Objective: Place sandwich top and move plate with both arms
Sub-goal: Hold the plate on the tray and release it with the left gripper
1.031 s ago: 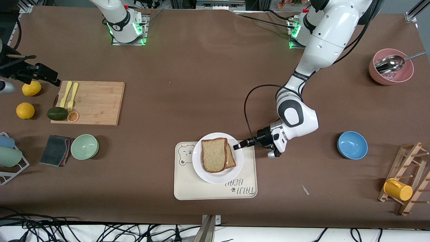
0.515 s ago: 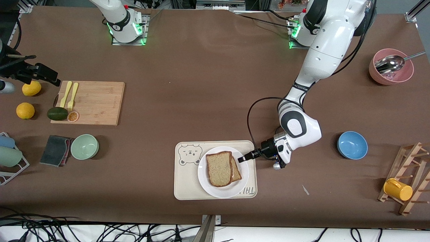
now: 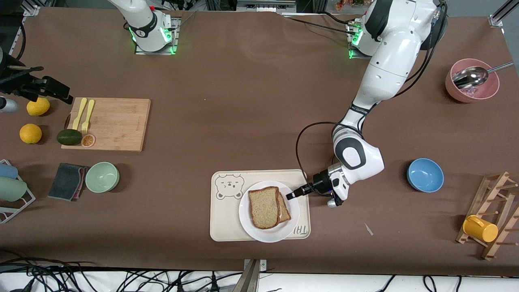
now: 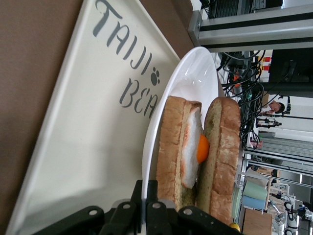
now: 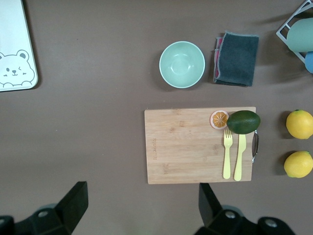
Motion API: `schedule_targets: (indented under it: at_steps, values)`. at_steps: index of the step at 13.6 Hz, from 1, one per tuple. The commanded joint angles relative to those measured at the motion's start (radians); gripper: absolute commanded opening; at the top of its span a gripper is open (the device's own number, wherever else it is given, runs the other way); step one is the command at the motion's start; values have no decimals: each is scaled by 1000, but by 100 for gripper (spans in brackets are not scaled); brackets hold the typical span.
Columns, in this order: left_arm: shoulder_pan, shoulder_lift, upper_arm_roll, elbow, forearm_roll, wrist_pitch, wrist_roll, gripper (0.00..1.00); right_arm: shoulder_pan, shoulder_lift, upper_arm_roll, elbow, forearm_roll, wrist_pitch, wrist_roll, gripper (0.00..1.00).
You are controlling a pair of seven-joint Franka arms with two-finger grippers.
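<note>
Left end effector (image 3: 292, 194) pinches the rim of the plate (image 3: 248, 217), which sits on the bear-print tray (image 3: 221, 227) at the desk edge nearest the front camera. On the plate, the sandwich top (image 3: 264, 207) lies over the egg toast (image 3: 286, 211), slightly offset. Right end effector (image 5: 142, 203) waits high over the cutting board (image 5: 186, 147), fingers spread wide. Moving the plate well likely calls for a level rim and a slow, steady pull, so the loosely stacked slices do not slide.
</note>
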Motion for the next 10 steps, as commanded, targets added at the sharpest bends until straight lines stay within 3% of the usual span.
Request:
schedule_targets:
  at_steps: [1,3,7,10]
  values:
    - [-20,15,8,38,27,11,-31,0,-2,4,2,23,15,-20,2,100]
    - [-20,15,8,36,27,8,-31,0,-2,4,2,23,15,-20,2,100]
    - [-22,13,8,39,42,8,-31,30,-2,4,2,23,15,-20,2,100]
    - [-20,12,10,39,64,8,-32,46,-2,4,2,23,15,-20,2,100]
